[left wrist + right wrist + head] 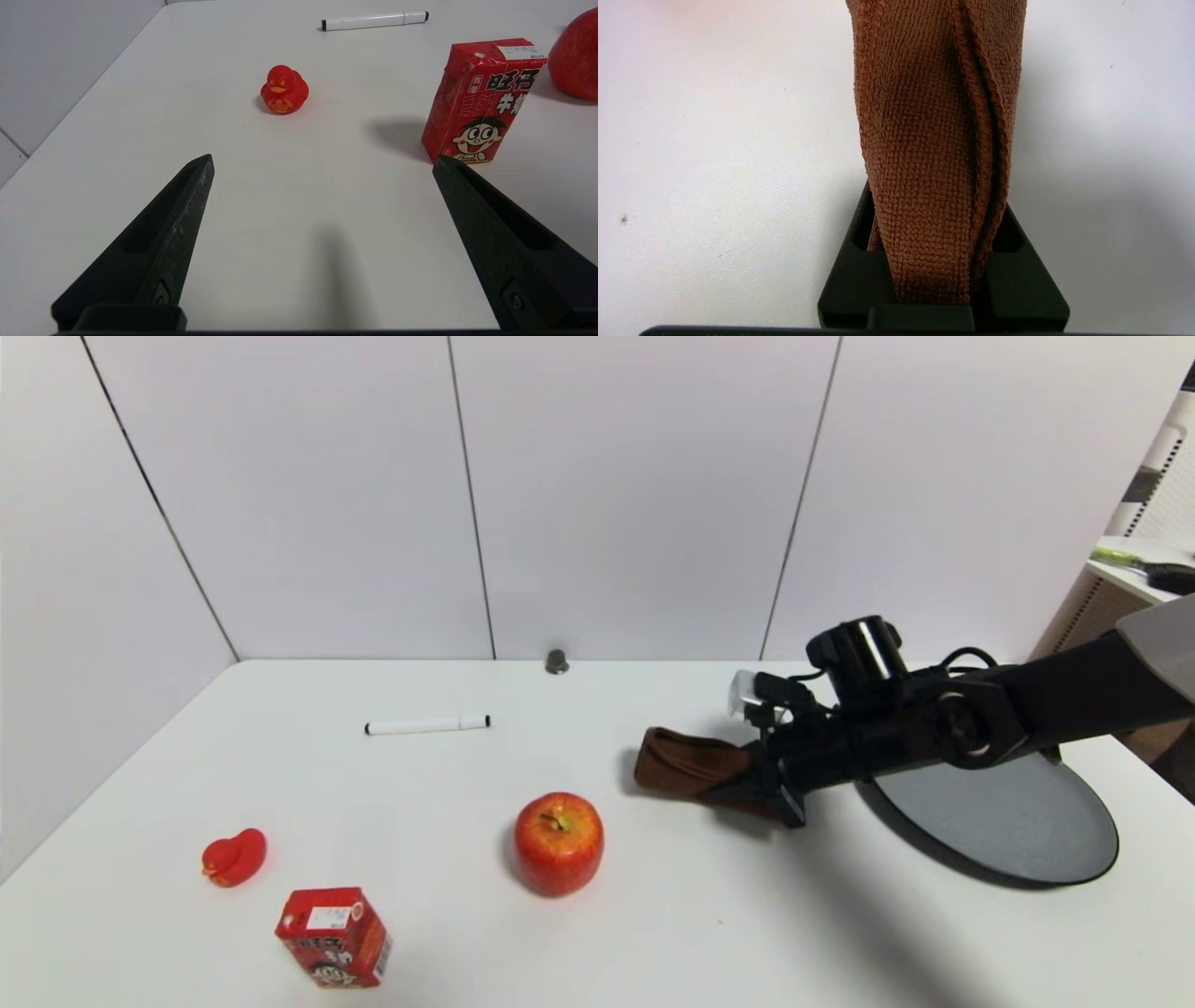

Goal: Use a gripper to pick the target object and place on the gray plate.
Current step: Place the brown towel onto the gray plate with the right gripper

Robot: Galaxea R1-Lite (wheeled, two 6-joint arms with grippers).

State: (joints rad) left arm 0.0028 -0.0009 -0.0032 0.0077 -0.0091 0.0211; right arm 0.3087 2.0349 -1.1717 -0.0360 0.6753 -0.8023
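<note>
Head view: right gripper (752,789) clamps one end of the brown towel roll (691,763), which sticks out leftward just left of the gray plate (1018,826); apple (558,843), carton (333,936), duck (233,857) and marker (428,724) sit apart on the white table (653,915). Left wrist view: left gripper (322,168) spread wide above bare tabletop, matte pointed fingers (168,233). Right wrist view: soft ribbed roll (934,140) squeezed between black fingers (852,280), folded edges visible.

Right gripper (934,242) clamps brown towel roll (934,140) between black fingers (859,280); roll extends away over white table (714,163), folded seam along one side. Probably not lifted, contact unclear.
</note>
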